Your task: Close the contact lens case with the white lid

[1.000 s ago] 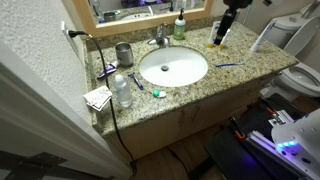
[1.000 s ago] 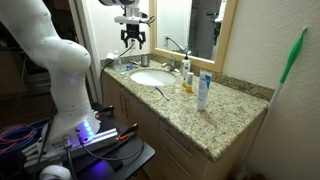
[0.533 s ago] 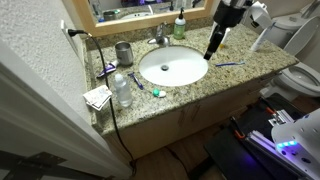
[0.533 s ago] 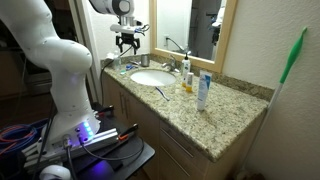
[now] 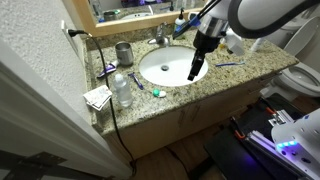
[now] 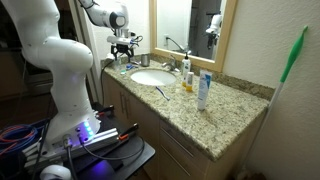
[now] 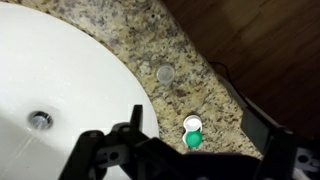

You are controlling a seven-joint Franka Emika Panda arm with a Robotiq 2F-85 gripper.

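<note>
The contact lens case (image 7: 192, 132) lies on the granite counter by the sink's rim; it has a green cap on one well and an uncovered white well. In an exterior view it is a small green spot (image 5: 157, 93) in front of the sink. The white lid (image 7: 165, 73) lies loose on the granite, a short way from the case. My gripper (image 7: 200, 122) is open and empty, and its fingers hang well above the counter, not yet around the case. In the first exterior view it hangs over the sink (image 5: 194, 73) (image 6: 124, 57).
The white sink (image 5: 172, 67) fills the counter's middle, with the faucet (image 5: 160, 37) behind it. A clear bottle (image 5: 122, 90), a metal cup (image 5: 123, 52) and folded paper (image 5: 98, 97) stand near the case. A blue-handled toothbrush (image 5: 230, 65) and a green bottle (image 5: 179, 27) lie farther off.
The arm has swung from the counter's back corner across and down over the sink, toward the lens case. The gripper stays open.
</note>
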